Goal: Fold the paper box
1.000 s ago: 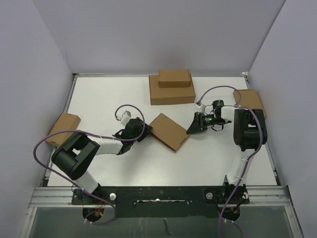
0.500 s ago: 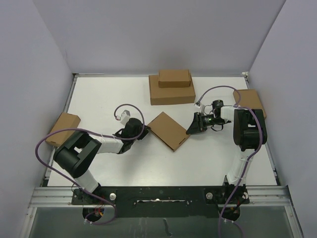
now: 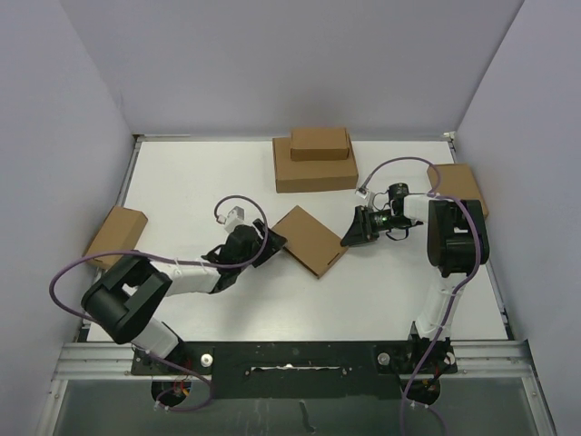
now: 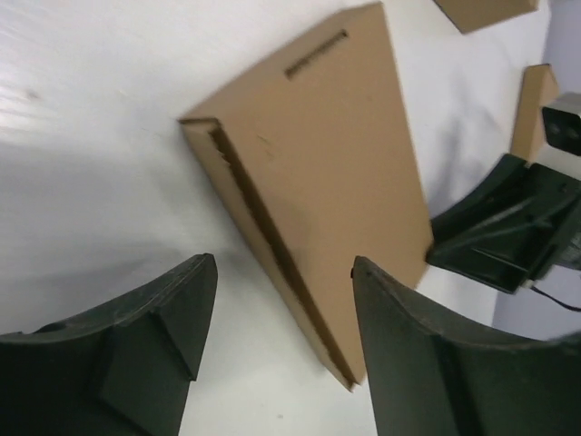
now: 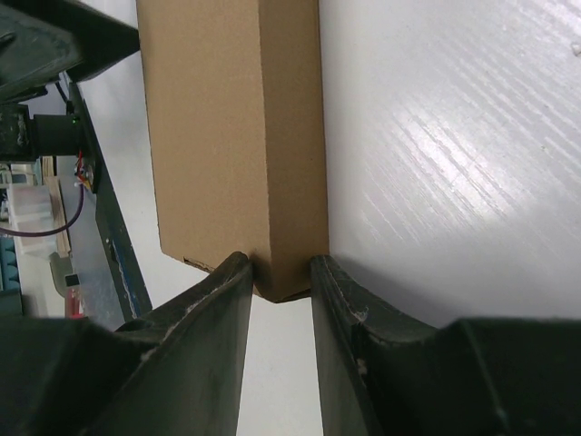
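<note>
Right tool (image 5: 281, 270) clenched on corner of paper box (image 5: 236, 118) lying on white table (image 5: 436, 136). Left tool (image 4: 281, 268) spread open, box edge just ahead.

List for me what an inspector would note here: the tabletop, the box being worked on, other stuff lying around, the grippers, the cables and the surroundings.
Surface: white table, flat, no marks seen.
Job's things: paper box lies closed and flat, turned diagonally, mid-table.
Clutter: small box stacked on large box at the far edge; left-edge box; right-edge box behind the right arm.
Grippers: left gripper open, at the paper box's left corner; right gripper pinching its right corner.
Cables: left purple cable and right purple cable loop above the arms, off the box.
Surroundings: plain pale walls; metal rail at the near edge.
</note>
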Controlling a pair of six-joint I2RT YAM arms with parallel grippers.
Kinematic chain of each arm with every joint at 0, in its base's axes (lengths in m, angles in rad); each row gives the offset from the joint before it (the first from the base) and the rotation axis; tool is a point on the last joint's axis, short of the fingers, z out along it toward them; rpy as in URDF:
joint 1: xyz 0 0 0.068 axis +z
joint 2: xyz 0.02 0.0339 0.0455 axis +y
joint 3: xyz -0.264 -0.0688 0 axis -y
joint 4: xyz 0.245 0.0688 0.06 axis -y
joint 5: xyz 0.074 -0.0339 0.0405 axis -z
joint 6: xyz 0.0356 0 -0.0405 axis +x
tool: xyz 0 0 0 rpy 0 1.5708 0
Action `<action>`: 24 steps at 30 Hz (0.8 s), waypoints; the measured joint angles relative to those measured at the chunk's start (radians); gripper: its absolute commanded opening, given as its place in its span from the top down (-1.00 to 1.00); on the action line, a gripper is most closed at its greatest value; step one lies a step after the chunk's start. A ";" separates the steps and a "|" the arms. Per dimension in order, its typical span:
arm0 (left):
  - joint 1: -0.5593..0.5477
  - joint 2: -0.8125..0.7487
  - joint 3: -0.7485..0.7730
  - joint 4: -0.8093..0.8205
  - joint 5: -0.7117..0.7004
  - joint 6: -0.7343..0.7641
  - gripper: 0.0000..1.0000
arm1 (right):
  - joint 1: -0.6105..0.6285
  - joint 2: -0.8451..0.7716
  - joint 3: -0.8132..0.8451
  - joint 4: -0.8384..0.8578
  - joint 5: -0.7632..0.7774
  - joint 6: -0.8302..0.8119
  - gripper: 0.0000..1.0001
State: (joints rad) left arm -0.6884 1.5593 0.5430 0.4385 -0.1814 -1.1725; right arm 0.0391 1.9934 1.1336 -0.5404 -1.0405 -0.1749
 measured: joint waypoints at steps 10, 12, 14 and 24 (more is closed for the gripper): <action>-0.125 -0.011 0.002 0.008 -0.051 -0.098 -0.21 | 0.003 0.000 0.002 -0.002 0.000 0.000 0.38; -0.132 0.013 0.005 0.006 -0.058 -0.113 -0.14 | 0.003 0.000 0.002 -0.002 0.000 0.000 0.38; -0.136 0.037 0.009 0.005 -0.062 -0.131 -0.03 | 0.003 0.000 0.002 -0.002 0.000 0.000 0.38; -0.140 0.111 0.042 0.044 -0.073 -0.169 0.73 | 0.003 0.000 0.002 -0.003 0.001 -0.003 0.38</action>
State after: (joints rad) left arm -0.8284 1.6699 0.5854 0.4828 -0.2543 -1.3418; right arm 0.0425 1.9934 1.1358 -0.5434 -1.0397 -0.1780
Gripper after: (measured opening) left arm 0.251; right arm 0.316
